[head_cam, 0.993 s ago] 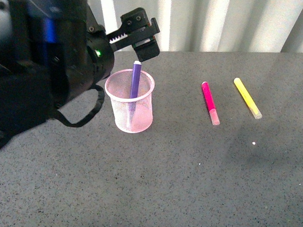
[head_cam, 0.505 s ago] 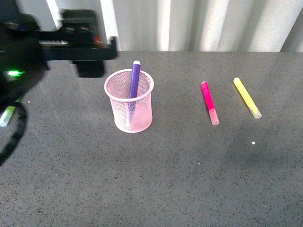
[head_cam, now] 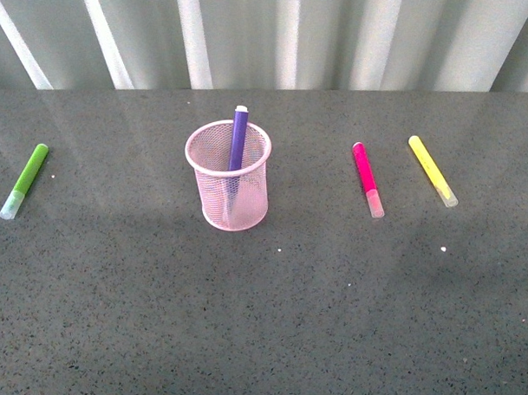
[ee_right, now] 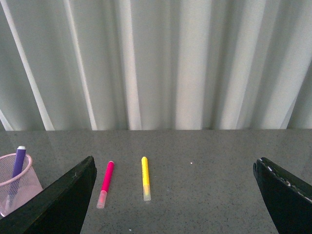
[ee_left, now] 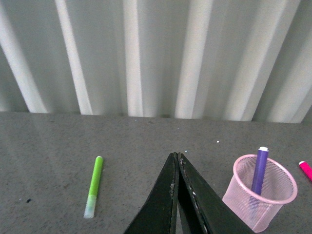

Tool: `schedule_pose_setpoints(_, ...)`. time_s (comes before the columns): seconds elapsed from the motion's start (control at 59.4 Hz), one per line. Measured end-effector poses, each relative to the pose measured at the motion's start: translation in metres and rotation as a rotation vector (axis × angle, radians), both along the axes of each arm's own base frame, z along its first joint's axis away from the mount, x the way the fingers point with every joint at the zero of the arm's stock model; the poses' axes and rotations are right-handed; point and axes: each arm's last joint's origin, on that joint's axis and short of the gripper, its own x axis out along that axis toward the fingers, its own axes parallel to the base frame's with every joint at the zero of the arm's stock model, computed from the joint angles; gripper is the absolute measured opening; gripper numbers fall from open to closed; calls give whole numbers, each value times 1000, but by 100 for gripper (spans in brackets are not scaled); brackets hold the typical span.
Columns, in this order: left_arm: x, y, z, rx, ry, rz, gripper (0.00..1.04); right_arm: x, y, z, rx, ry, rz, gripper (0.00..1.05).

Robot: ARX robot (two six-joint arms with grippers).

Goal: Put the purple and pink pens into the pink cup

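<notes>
The pink cup [head_cam: 232, 176] stands upright at the table's middle. The purple pen [head_cam: 237, 138] stands inside it, leaning on the rim, its tip above the rim. The pink pen [head_cam: 367, 178] lies flat on the table to the cup's right. Neither arm shows in the front view. In the left wrist view my left gripper [ee_left: 176, 156] is shut and empty, with the cup [ee_left: 261, 193] and purple pen [ee_left: 260, 170] beside it. In the right wrist view my right gripper [ee_right: 176, 168] is open wide and empty, held back from the pink pen [ee_right: 106, 183]; the cup [ee_right: 15, 183] is at the edge.
A yellow marker [head_cam: 432, 170] lies right of the pink pen, also seen in the right wrist view [ee_right: 145, 184]. A lime-green marker [head_cam: 24, 180] lies at the far left, also in the left wrist view [ee_left: 94, 192]. A white corrugated wall [head_cam: 328, 31] backs the grey table [head_cam: 277, 318].
The left arm has pulled back to the left and out of the front view, uncovering the green marker. The purple pen stays in the cup.
</notes>
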Motion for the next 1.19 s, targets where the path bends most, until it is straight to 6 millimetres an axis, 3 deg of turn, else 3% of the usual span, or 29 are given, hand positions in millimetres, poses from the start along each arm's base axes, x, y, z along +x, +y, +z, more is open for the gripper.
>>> schedule_pose_setpoints(0.185, -21, 14, 1, 0, -1, 0, 4, 0, 0, 0, 0, 0, 0, 98)
schedule_pose_setpoints(0.538, -42, 32, 6, -2, -16, 5, 4, 0, 0, 0, 0, 0, 0, 98)
schedule_pose_setpoints(1.195, -67, 32, 12, -2, -39, 7, 4, 0, 0, 0, 0, 0, 0, 98)
